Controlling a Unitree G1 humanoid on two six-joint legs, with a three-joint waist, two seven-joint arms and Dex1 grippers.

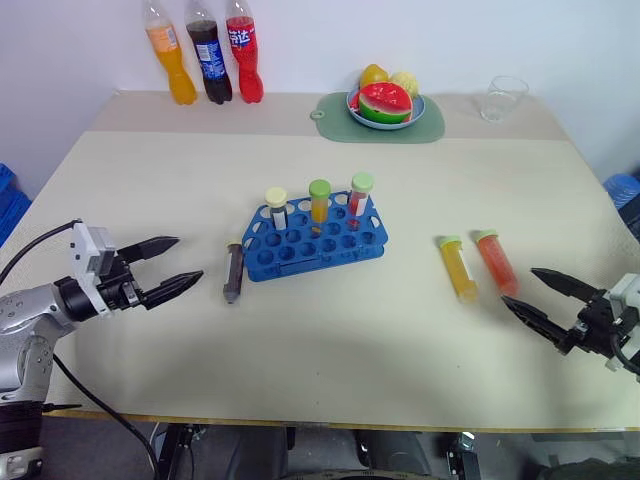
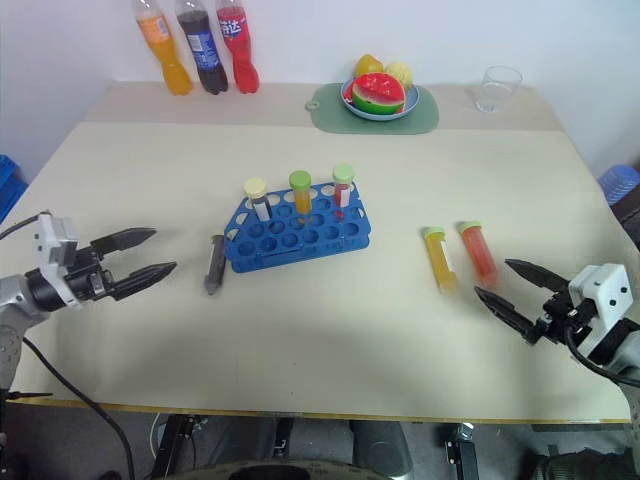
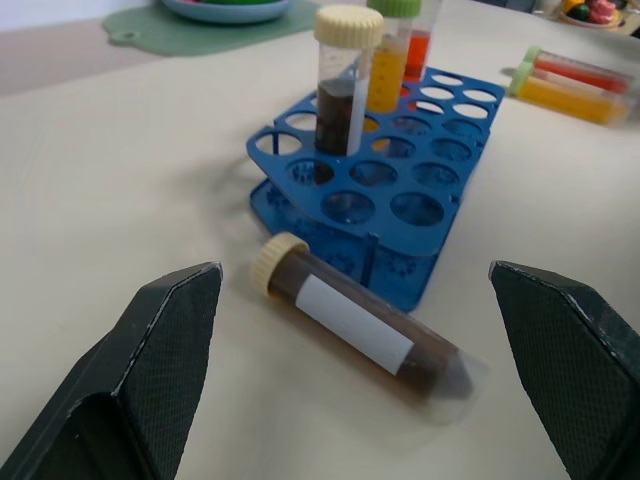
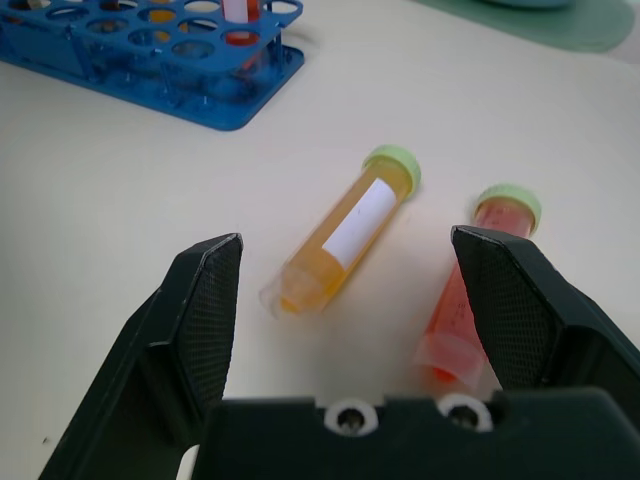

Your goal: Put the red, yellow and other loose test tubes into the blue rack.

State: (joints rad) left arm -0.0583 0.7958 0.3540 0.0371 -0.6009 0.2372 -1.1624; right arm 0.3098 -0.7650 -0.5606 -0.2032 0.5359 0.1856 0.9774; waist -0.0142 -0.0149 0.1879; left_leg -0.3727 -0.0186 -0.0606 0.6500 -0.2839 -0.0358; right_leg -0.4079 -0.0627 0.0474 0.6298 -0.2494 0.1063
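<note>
The blue rack (image 1: 318,240) stands mid-table with three capped tubes upright in its back row. A brown tube (image 1: 234,271) lies flat just left of the rack. My left gripper (image 1: 172,265) hovers open to the left of that tube, pointing at it. A yellow tube (image 1: 459,268) and a red tube (image 1: 496,262) lie side by side to the right of the rack. My right gripper (image 1: 538,297) is open just short of them, with the red tube (image 4: 470,300) near one finger and the yellow tube (image 4: 345,232) between the fingers' line of sight.
Three drink bottles (image 1: 207,52) stand at the back left. A green mat (image 1: 380,120) with a bowl of fruit (image 1: 385,103) and a clear cup (image 1: 503,98) sit along the back edge. The table's front edge is close to both arms.
</note>
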